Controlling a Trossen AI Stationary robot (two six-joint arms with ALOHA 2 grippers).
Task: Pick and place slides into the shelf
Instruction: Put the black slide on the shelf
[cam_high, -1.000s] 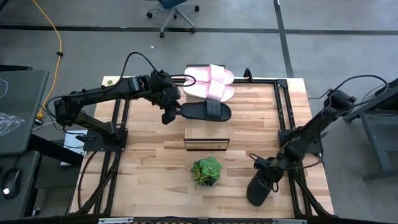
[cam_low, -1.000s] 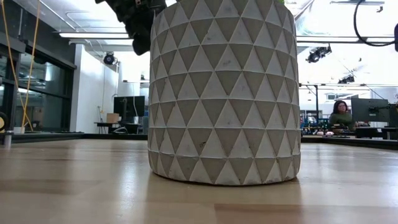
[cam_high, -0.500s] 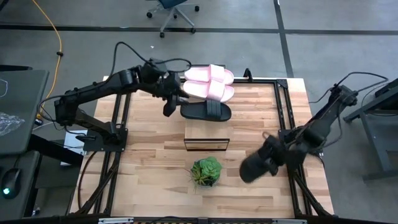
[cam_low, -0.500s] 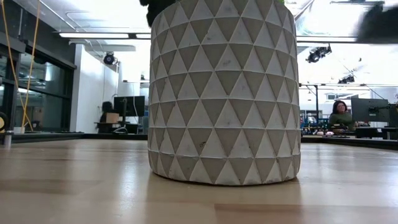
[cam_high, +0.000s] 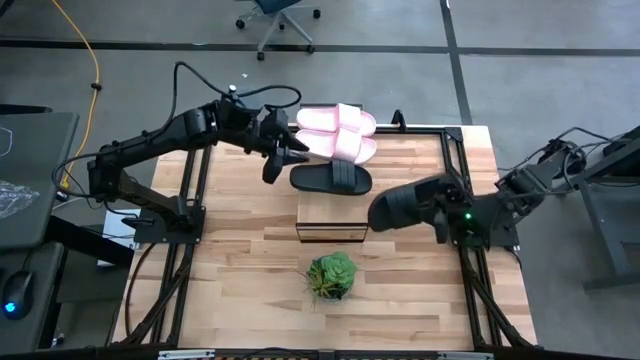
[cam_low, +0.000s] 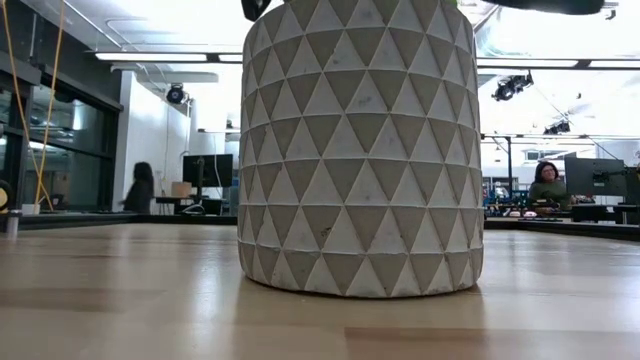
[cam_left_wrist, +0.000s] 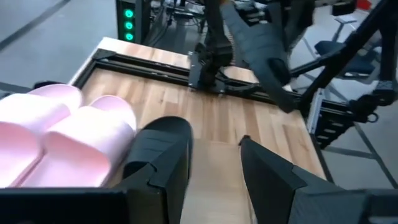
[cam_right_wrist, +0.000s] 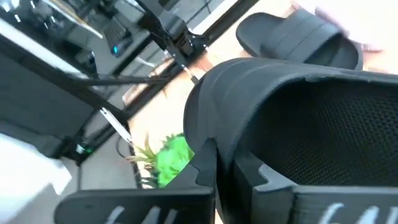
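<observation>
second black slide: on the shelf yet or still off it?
Off it. The right gripper is shut on the second black slide, held in the air beside the shelf; the other black slide lies on the shelf.

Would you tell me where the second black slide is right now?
In the high view, the black slide is held by the right gripper, above the table's right side, just right of the shelf.

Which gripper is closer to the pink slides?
Left. The left gripper hovers open just beside the pink slides. The right gripper, shut on a black slide, is across the table near its right edge.
</observation>
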